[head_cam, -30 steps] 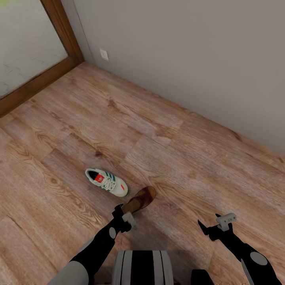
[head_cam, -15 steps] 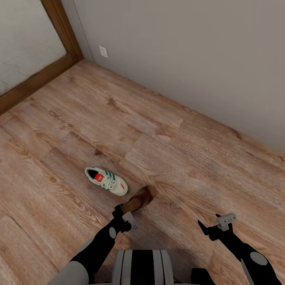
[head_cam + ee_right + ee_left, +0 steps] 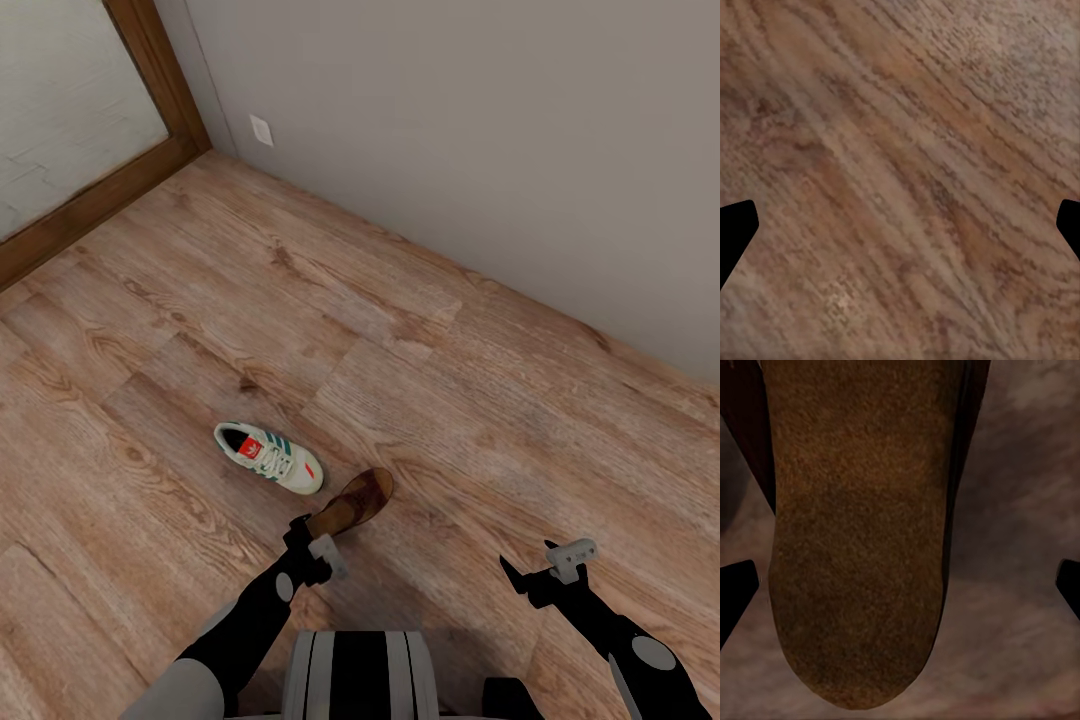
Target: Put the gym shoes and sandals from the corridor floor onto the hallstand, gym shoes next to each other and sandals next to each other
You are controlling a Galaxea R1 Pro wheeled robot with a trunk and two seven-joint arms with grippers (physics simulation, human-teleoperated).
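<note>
Reaching for a sandal on the corridor floor, grasp not yet made.

Left gripper (image 3: pixel 312 548) poised over the heel end of the dark reddish-brown leather sandal with tan sole (image 3: pixel 352 504), fingertips (image 3: pixel 736 592) spread wide on either side of its footbed, released, nothing between them pinched. Just beside the sandal's toe, the white lace-up gym shoe with green side stripes and red tongue patch (image 3: pixel 270 458), both lying on the light brown wood-grain plank floor (image 3: pixel 480 400) near the pale grey wall (image 3: pixel 480 130). Right gripper (image 3: pixel 545 570) released too, hanging over bare planks. Next, probably: lower the left gripper, clench on the sandal, lift, then carry off to find the hallstand.
</note>
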